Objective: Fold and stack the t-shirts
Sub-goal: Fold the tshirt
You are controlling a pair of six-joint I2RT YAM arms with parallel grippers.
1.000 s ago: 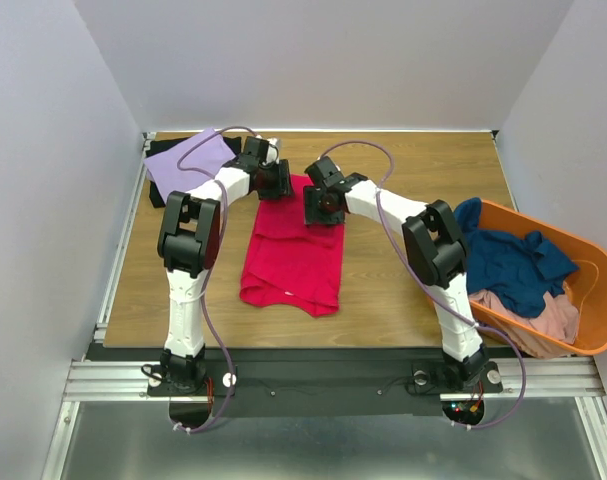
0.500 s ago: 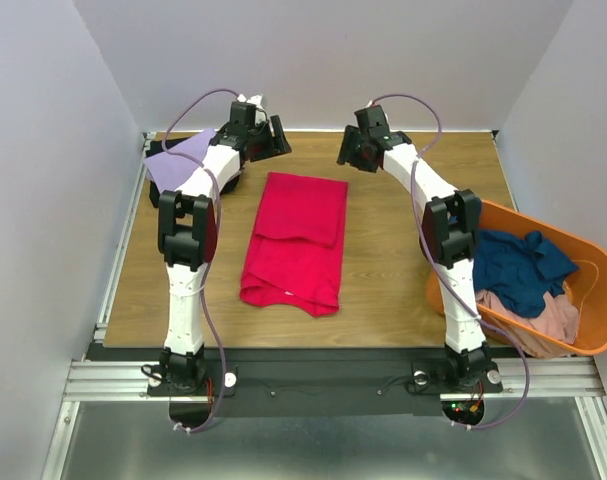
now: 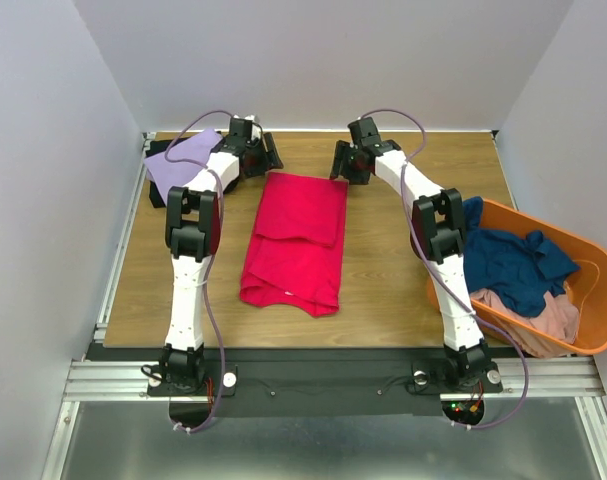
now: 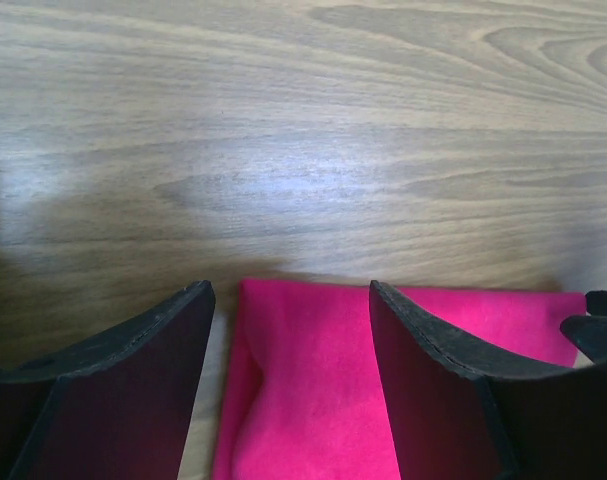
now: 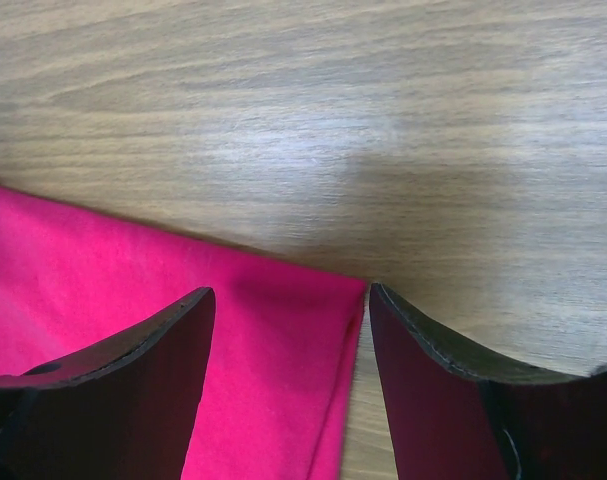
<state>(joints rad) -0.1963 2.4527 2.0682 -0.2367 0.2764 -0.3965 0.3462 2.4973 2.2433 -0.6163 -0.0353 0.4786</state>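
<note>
A crimson-pink t-shirt [image 3: 298,240] lies lengthwise mid-table, its far end folded over. My left gripper [image 3: 267,158] hovers open over the shirt's far left corner [image 4: 313,390], which lies flat between the two dark fingers [image 4: 133,380]. My right gripper [image 3: 341,163] stands open over the far right corner [image 5: 273,350], the cloth edge just inside its right finger [image 5: 453,400]. Neither holds cloth. A lavender t-shirt [image 3: 183,160] lies on a black one [image 3: 158,196] at the far left. Navy [image 3: 518,265] and dusty pink [image 3: 543,320] t-shirts sit in the tub.
The orange tub [image 3: 595,270] hangs over the table's right edge beside the right arm. White walls close in the wooden table [image 3: 393,280] on three sides. A metal rail [image 3: 313,375] runs along the near edge.
Both grippers opened a little wider, swung back and out from the crimson shirt's far end, then came to its far corners. The far end now lies flat.
</note>
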